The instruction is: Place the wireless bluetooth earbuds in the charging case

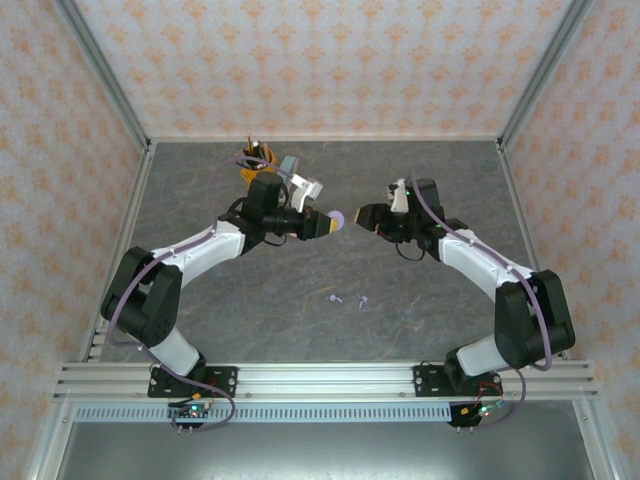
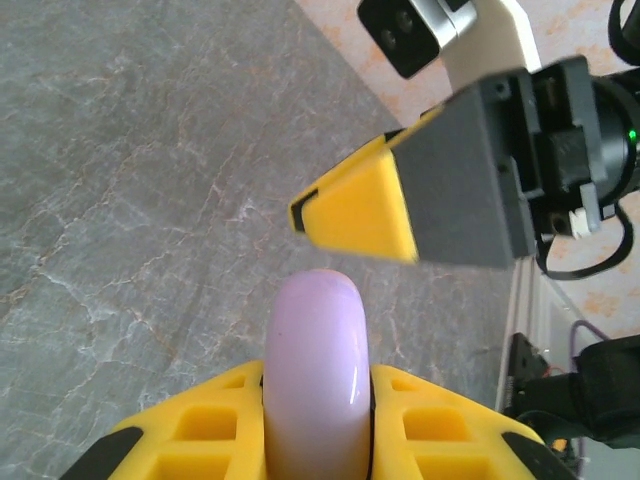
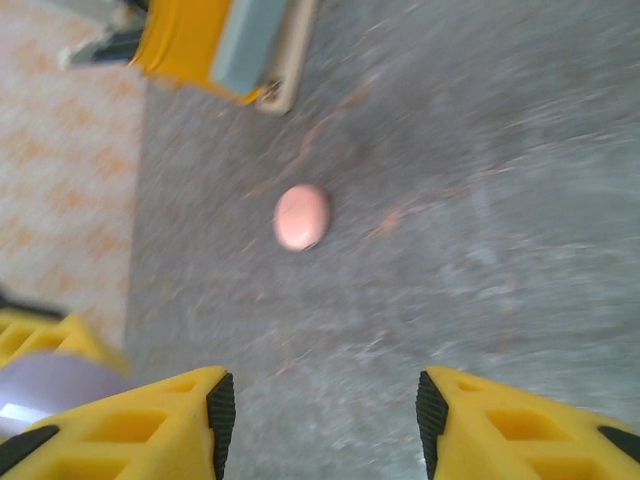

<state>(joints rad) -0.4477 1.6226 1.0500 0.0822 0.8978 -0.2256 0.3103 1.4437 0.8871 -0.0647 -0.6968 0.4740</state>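
**A:** We count two lilac earbuds (image 1: 336, 298), side by side on the grey table (image 1: 440, 320). They sit near its middle, closer to the arm bases than either gripper.

**B:** They're too tiny for us to call which way the stems point.

**A:** One lilac charging case (image 2: 315, 340), and the left gripper (image 2: 317, 378) is clamped on it.

**B:** From the left wrist we see it standing on edge, flat faces pressed against the yellow pads. Its long axis runs straight out along the fingers, and the rounded rim points at the right gripper (image 3: 322, 418).

**A:** That one's fingers are about half open with nothing between them. It's near the case but apart from it.

**B:** We also have one pink disc (image 3: 301, 217) lying on the table beyond those fingers, and it's blurred.
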